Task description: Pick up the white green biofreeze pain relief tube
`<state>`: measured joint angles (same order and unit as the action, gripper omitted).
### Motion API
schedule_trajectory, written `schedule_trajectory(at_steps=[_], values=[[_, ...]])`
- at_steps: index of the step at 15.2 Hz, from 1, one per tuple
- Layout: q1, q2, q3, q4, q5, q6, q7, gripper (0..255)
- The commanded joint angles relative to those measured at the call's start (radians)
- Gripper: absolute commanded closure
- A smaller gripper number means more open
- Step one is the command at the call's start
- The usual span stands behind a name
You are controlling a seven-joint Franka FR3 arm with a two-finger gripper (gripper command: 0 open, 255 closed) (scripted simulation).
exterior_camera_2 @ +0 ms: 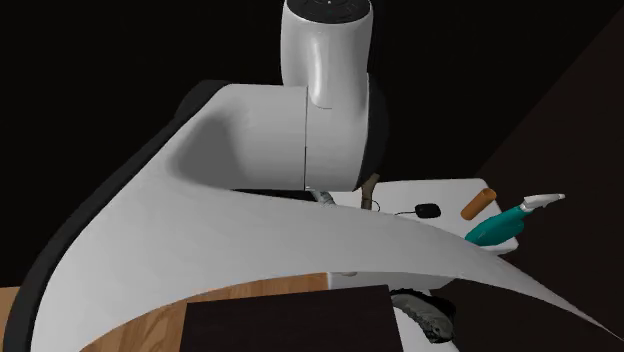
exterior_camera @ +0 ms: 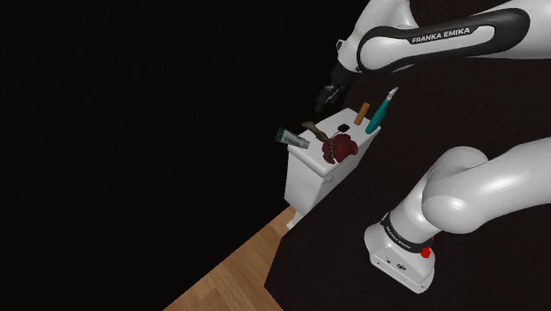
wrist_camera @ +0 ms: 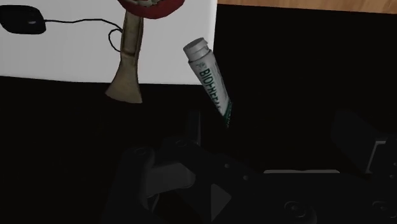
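The white tube with green lettering (wrist_camera: 210, 77) lies at the corner of a white cabinet top (wrist_camera: 63, 60), its cap end on the top and its tail out past the edge. In the shoulder view the tube (exterior_camera: 290, 136) sits at the cabinet's left corner. My black gripper (exterior_camera: 328, 94) hovers above the cabinet, up and to the right of the tube. In the wrist view the gripper (wrist_camera: 273, 132) is open, dark fingers standing apart, and the tube lies just ahead of one finger (wrist_camera: 194, 126), untouched.
A brown brush-like tool, a red patterned object, a small black corded item (wrist_camera: 22, 18), an orange cylinder (exterior_camera: 362, 112) and a teal tool (exterior_camera: 381, 109) share the cabinet top (exterior_camera: 316, 159). Wood floor (exterior_camera: 238, 265) lies below; black area surrounds.
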<state>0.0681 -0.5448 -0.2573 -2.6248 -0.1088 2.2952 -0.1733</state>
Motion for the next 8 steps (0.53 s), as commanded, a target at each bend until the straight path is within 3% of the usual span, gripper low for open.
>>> schedule_trajectory(at_steps=[1, 5, 8], values=[[0.017, 0.074, -0.036, -0.015, 0.006, 0.1, -0.058, 0], [0.074, 0.232, -0.108, -0.012, 0.058, 0.269, -0.186, 0], [0.137, 0.366, -0.167, 0.01, 0.156, 0.384, -0.322, 0]])
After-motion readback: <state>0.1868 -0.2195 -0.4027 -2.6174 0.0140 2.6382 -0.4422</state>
